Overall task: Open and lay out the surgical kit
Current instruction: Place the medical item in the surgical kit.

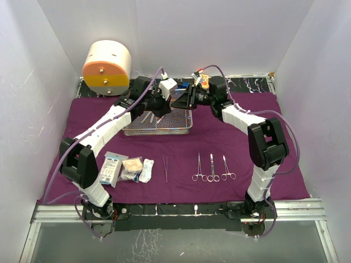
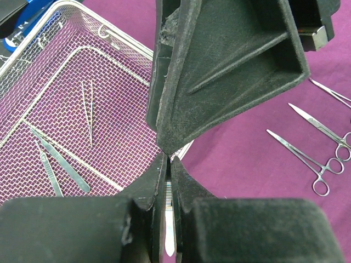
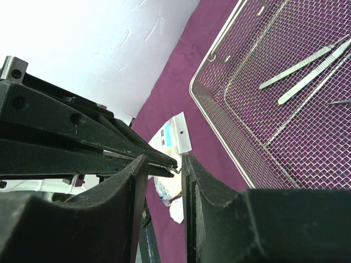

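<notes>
Mid-handover, by the look of it, above the wire-mesh tray at the back of the purple cloth; left pincer clamped tight on a slim steel instrument, right pincer part-open astride its tip; next calls for closing right squarely before loosing left, then laying down beside the forceps.

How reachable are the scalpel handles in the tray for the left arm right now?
Probably not yet. The left gripper hangs close to the tray with nothing over the scalpel handles, but it is shut on a silver instrument.
</notes>
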`<action>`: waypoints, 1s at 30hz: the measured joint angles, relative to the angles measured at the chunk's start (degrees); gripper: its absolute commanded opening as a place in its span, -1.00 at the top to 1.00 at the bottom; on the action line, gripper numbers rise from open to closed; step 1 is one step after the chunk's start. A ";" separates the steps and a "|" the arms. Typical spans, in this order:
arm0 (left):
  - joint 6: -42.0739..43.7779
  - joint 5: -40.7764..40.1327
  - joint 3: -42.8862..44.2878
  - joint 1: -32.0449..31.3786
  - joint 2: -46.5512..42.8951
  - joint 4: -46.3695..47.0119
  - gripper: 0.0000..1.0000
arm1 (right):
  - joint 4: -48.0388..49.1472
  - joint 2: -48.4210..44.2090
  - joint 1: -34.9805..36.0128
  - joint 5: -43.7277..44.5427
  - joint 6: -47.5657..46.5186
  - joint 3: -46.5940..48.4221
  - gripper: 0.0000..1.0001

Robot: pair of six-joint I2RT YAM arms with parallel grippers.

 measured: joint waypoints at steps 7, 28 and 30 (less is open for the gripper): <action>0.07 -0.04 0.00 0.00 0.28 0.02 1.00 | 0.00 0.48 0.00 -0.02 0.00 -0.11 0.48; 0.07 -0.48 0.00 0.00 0.57 -0.63 1.00 | 0.44 2.34 0.11 -1.11 0.42 -0.11 0.86; 0.07 -0.48 0.00 0.00 0.59 -0.63 1.00 | 0.66 2.34 0.11 -1.27 0.59 -0.11 0.91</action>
